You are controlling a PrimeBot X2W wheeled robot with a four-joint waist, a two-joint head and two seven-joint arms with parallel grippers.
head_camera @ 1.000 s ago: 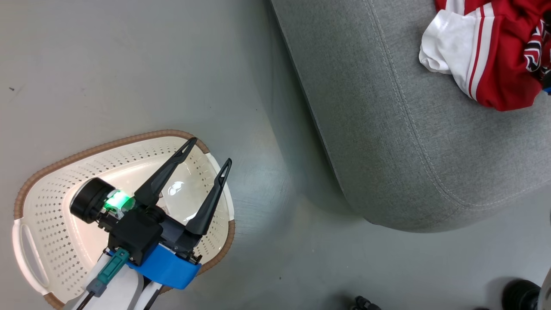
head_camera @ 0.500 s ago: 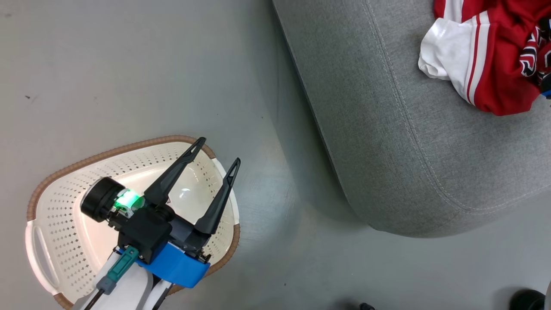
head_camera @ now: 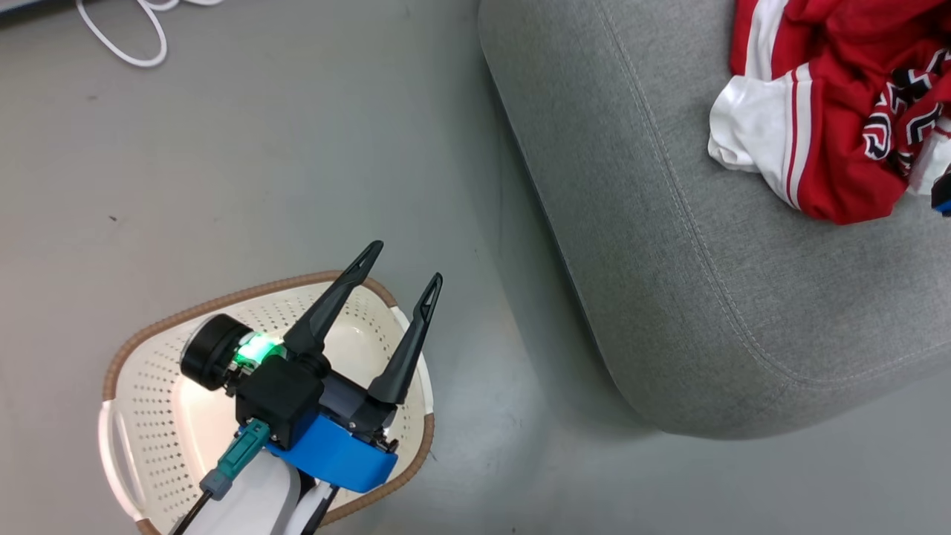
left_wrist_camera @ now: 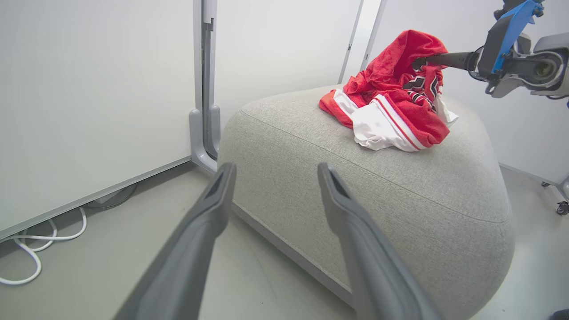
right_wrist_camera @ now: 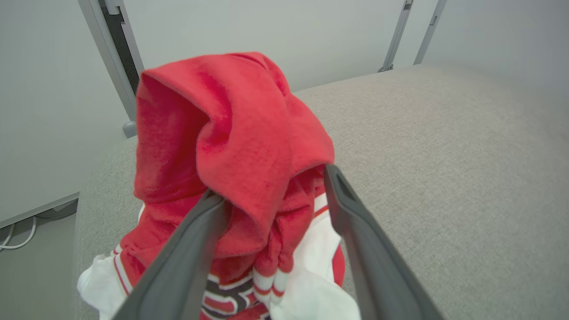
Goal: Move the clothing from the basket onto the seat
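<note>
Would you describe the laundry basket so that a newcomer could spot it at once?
Start at the grey sofa; on the floor to its left, below the left gripper, sits the basket. It is cream-white with perforated sides, a brown woven-look rim and white handles, unlike the red clothing heaped on the sofa.

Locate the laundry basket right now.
Head view, lower left: the laundry basket sits on the floor under the open left gripper, left of the grey sofa.

Left gripper [head_camera: 406, 261]: 2 dark fingers [head_camera: 327, 312], blue bracket [head_camera: 330, 461], green light [head_camera: 252, 348].
</note>
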